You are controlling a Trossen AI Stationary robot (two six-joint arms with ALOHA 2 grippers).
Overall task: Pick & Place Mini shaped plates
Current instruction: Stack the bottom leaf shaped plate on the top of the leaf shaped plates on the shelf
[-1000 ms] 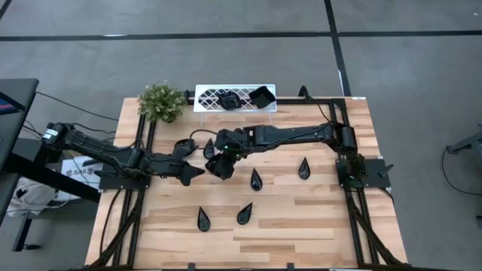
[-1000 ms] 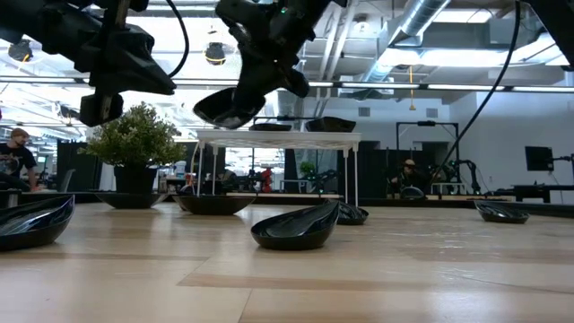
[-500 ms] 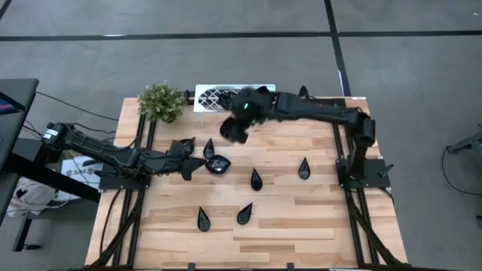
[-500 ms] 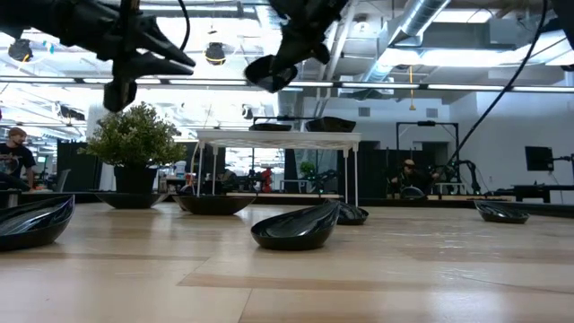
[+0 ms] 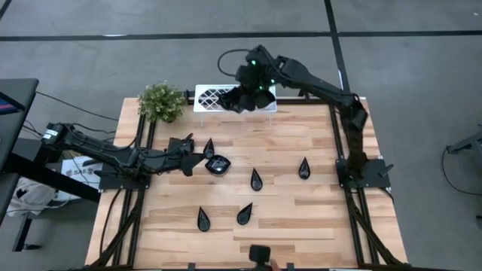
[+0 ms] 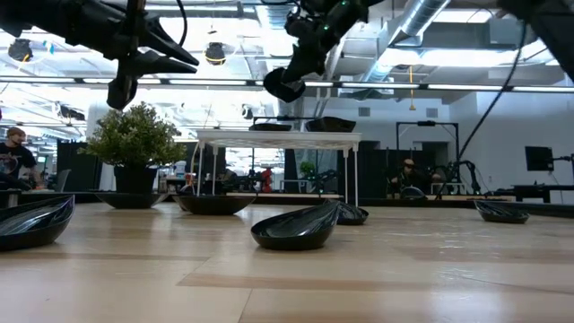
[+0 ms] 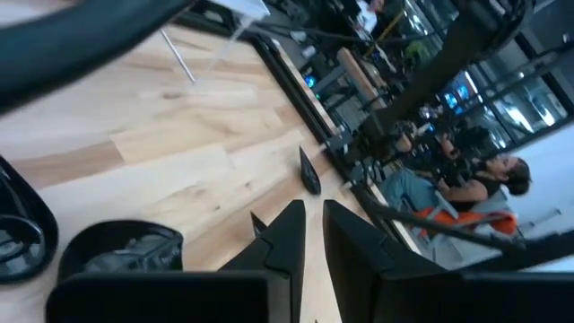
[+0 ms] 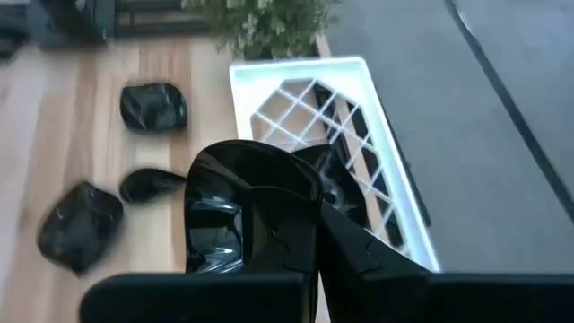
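- My right gripper (image 8: 309,238), fingers pinched on one mini shaped plate (image 8: 238,211), hung above the white tray (image 5: 211,98) at the table's 12 o'clock.
- Plates already sat in that tray.
- Several teardrop plates (image 5: 256,179) remained mid-table.
- My left gripper (image 5: 197,162) waited at 9 o'clock, slightly spread.

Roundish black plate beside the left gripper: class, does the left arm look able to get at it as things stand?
Probably yes: the left gripper sits right beside the roundish black plate, with bare wood between them; the right gripper is away over the white tray.
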